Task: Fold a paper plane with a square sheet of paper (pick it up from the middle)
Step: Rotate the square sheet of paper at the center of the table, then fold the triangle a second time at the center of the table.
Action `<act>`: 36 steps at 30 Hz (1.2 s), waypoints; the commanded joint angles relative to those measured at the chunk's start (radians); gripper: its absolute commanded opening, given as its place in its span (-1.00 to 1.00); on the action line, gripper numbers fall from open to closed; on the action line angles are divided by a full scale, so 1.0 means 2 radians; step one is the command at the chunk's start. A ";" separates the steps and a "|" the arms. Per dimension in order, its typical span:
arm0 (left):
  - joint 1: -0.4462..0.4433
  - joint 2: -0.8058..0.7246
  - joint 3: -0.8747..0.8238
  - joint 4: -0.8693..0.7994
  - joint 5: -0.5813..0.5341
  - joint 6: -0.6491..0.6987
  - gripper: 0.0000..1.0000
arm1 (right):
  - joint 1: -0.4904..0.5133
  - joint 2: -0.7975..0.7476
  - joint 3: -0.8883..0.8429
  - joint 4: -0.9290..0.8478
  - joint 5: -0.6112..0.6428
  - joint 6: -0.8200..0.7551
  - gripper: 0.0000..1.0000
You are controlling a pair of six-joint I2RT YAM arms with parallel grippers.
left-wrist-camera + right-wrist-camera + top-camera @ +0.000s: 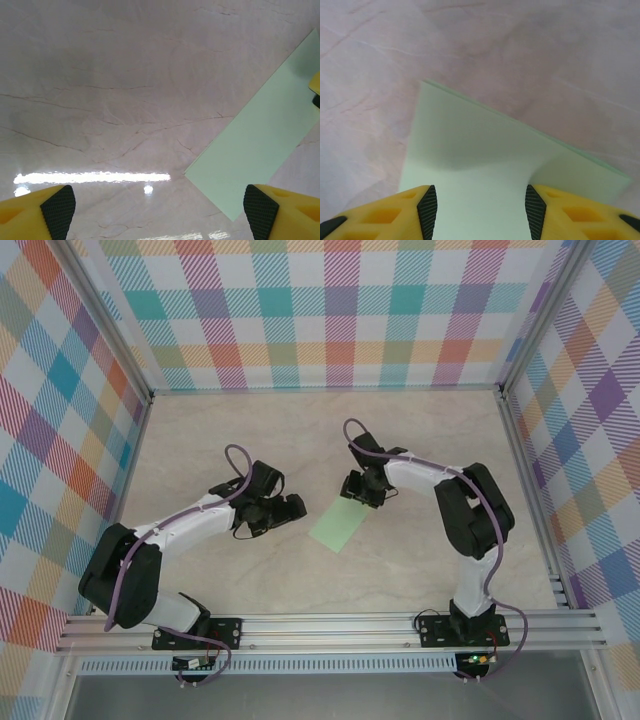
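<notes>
Aluminium rail (330,625) along the near edge carries both arm bases. Farther in, on the pale marbled table (430,440), the left gripper (285,510) hangs low just left of the sheet of paper (340,525), apart from it. In its wrist view the yellow fingers (35,212) with black pads stand wide apart at the bottom corners. Mostly bare tabletop lies between them, and the paper's near corner reaches in beside the right finger.

The sheet — pale mint green, plain — lies flat as a long narrow rectangle, slanting from near-left to far-right between the two grippers. At its far end the right gripper (362,495) points down over it. Seen from the right wrist, its two fingers (395,215) are parted, with the paper's surface showing in the gap. The pads pinch nothing, and a doubled edge shows along the sheet's upper side.

Beyond the table stands the chequered pastel wall (330,310).
</notes>
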 commanded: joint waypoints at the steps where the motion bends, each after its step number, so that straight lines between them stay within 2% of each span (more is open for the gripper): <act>1: 0.011 -0.008 -0.008 -0.017 -0.012 0.003 0.90 | 0.018 0.045 0.029 -0.009 -0.045 -0.050 0.01; 5: 0.014 -0.009 -0.010 -0.017 -0.010 0.001 0.96 | 0.033 0.073 0.048 0.008 -0.095 -0.094 -0.05; 9: 0.014 -0.010 -0.023 -0.004 0.009 -0.011 1.00 | 0.043 0.061 0.053 0.026 -0.122 -0.120 -0.10; 14: 0.014 -0.017 -0.044 0.031 0.057 -0.029 1.00 | 0.043 -0.005 0.038 0.029 -0.088 -0.109 -0.07; 19: 0.013 -0.021 -0.055 0.047 0.101 -0.033 1.00 | 0.044 -0.028 0.011 0.013 -0.050 -0.051 -0.05; 24: 0.009 -0.021 -0.065 0.070 0.141 -0.044 1.00 | 0.045 -0.030 -0.008 0.023 -0.054 -0.032 -0.06; 30: -0.004 -0.019 -0.079 0.099 0.156 -0.067 0.97 | 0.045 0.003 0.003 0.028 -0.058 -0.031 -0.07; 36: -0.023 -0.015 -0.091 0.136 0.172 -0.098 0.96 | 0.045 0.020 0.006 0.026 -0.031 -0.017 -0.08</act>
